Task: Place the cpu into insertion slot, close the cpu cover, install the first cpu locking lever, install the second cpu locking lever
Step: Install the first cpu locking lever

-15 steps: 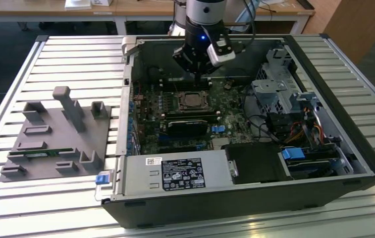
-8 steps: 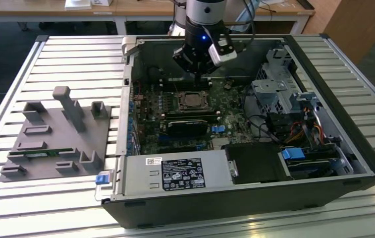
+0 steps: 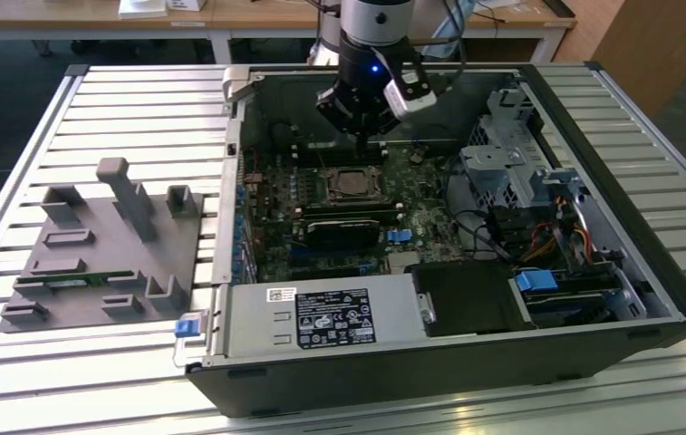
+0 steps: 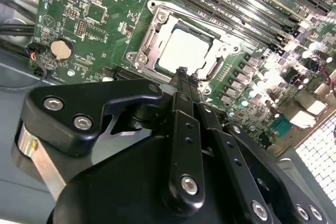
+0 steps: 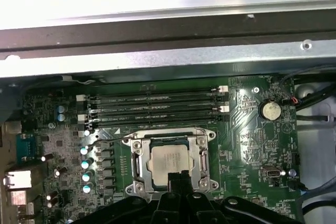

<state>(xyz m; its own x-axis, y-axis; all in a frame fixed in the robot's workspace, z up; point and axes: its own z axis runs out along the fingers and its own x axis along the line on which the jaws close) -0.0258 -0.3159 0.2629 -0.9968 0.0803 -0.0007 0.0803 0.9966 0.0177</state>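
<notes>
Claw: the black two-fingered gripper [image 4: 186, 75] has its slim fingertips drawn together. They sit at the edge of the socket, and nothing is pinched between them. The narrow closed tip probably suits poking at small parts around the socket.
Chip: the cpu [image 4: 184, 51], a small flat square with a dull grey metal top, lies seated in the socket just past the fingertips.
Frame: the cpu cover [image 5: 200, 157], a thin silvery square frame with an open window, lies flat around the chip. It looks folded down to hold the chip in its seat.
Progress: placing and covering appear done. How far the locking has gone cannot be made out.
Board: the green motherboard [image 3: 433, 181] faces upward, and its long black memory slots [image 5: 152, 106] run beside the socket.
Housing: the black open computer case [image 3: 500, 362] lies on its side, filling the centre and right of the exterior view. This likely lets the arm reach in from above.
Arm position: the gripper hangs at the upper centre of the exterior view, just beyond the socket.
Stand: a grey moulded parts fixture [image 3: 101, 245] rests at the exterior view's left.
Support: a white slatted metal table [image 3: 113, 91] carries both.
</notes>
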